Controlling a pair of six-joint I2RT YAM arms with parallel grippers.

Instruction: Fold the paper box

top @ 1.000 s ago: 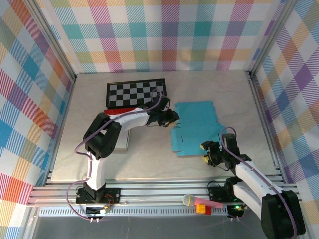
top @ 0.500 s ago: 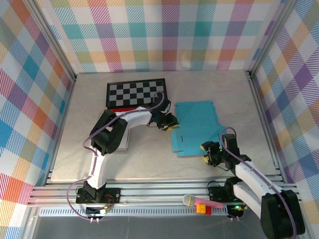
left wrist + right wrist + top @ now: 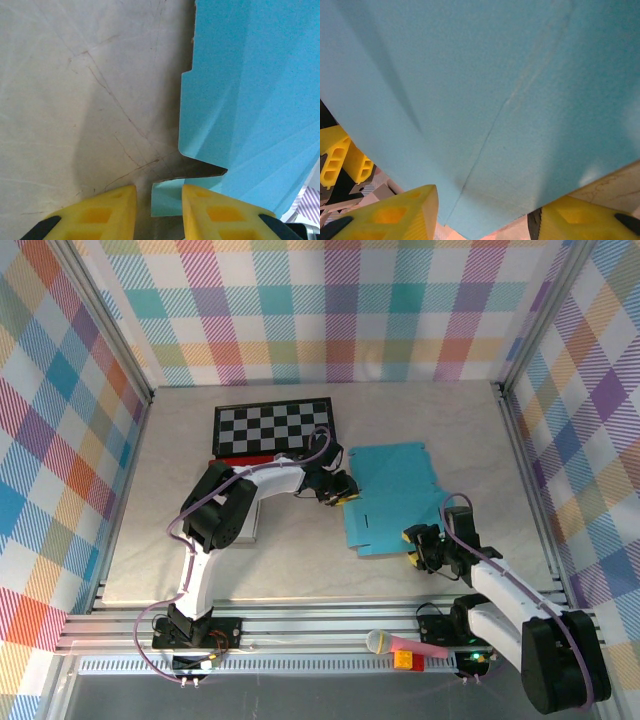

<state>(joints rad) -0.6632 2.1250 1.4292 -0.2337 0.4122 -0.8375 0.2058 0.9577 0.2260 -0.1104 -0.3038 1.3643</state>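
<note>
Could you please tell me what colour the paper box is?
The paper box is light blue, clearest from the top external view.

Left claw (image 3: 159, 201) narrowly parted; right claw (image 3: 487, 210) wide.

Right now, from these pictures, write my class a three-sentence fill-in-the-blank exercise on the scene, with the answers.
The flat paper box on the table is coloured ____.
Seen from the top camera, the chessboard lies to the ____ of the paper box.
The left gripper has ____ fingers.
Missing words: blue; left; yellow.
</note>
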